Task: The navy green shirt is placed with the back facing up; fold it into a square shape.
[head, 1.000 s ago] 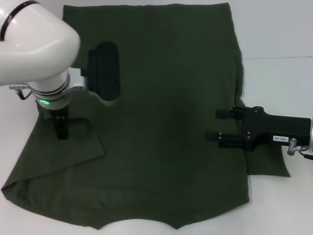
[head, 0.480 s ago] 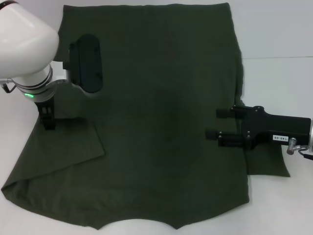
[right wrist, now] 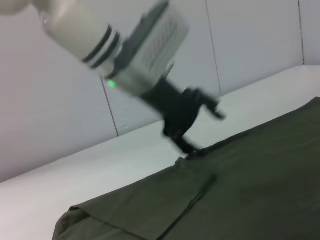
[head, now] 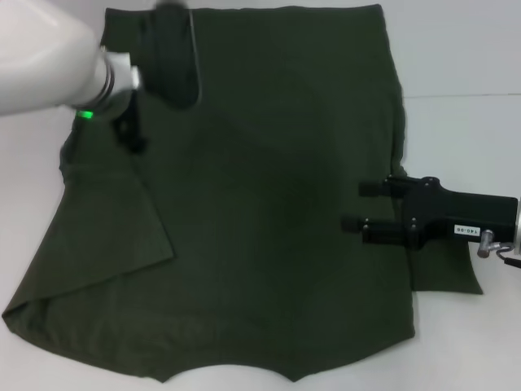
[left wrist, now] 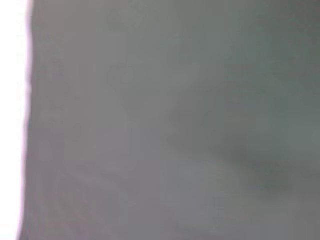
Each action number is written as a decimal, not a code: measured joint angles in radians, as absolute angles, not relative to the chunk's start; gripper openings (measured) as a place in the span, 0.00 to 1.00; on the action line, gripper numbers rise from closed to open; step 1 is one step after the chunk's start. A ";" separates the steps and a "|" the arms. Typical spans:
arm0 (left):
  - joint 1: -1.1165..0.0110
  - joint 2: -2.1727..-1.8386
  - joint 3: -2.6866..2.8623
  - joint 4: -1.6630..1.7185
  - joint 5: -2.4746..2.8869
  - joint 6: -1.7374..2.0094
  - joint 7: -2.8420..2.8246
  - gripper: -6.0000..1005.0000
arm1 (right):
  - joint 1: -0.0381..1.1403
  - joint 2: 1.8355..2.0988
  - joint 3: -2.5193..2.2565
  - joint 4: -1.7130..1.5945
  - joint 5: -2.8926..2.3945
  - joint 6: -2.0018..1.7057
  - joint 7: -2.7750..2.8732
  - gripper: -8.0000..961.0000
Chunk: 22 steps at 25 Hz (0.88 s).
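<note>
Olive shirt (head: 269,204) spread flat, left sleeve folded in.

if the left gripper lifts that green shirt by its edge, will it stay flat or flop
The navy green shirt will probably flop: its folded-over sleeve lies limp. It likely drags rather than slides whole. The left gripper is at its edge.

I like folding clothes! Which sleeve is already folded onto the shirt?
The robot's left sleeve: it lies folded over the navy green shirt. The right sleeve still sticks out.

shirt (head: 269,204) spread flat, left sleeve (head: 106,236) folded in
</note>
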<state>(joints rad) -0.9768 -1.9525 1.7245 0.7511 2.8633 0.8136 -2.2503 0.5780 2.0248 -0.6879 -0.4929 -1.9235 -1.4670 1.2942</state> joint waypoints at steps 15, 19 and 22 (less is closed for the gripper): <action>-0.728 -2.159 0.954 0.963 2.476 0.894 -1.826 0.87 | 0.586 2.020 -0.651 -0.491 -1.923 -1.450 1.302 0.86; -0.695 -2.143 0.937 0.846 2.167 0.936 -1.757 0.87 | 0.589 2.020 -0.645 -0.491 -1.922 -1.446 1.302 0.86; -0.687 -2.116 0.897 0.722 1.994 1.061 -1.689 0.87 | 0.593 2.012 -0.645 -0.493 -1.922 -1.445 1.324 0.86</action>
